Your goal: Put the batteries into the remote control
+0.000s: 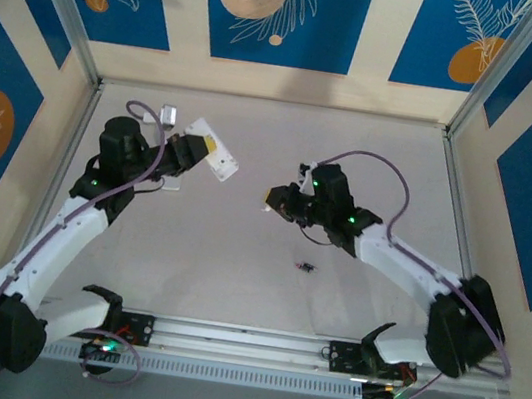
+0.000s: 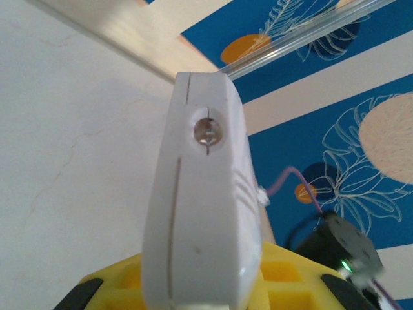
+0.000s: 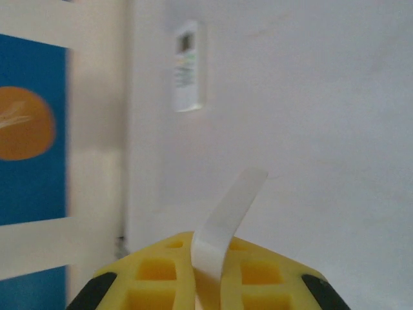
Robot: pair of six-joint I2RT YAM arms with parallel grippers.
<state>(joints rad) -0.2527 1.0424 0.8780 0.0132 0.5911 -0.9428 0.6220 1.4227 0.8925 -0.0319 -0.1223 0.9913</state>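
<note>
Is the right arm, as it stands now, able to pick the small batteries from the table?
Probably not yet. The batteries lie in the open on the table, nothing over them, but the right gripper is shut on a thin white strip and would have to release it first.

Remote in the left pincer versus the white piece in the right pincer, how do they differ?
The remote is thick and rounded; the white piece is a thin, curved strip. The remote sits in the left pincer, the white piece in the right pincer. Both are white, but only the strip is gripped at one end.
</note>
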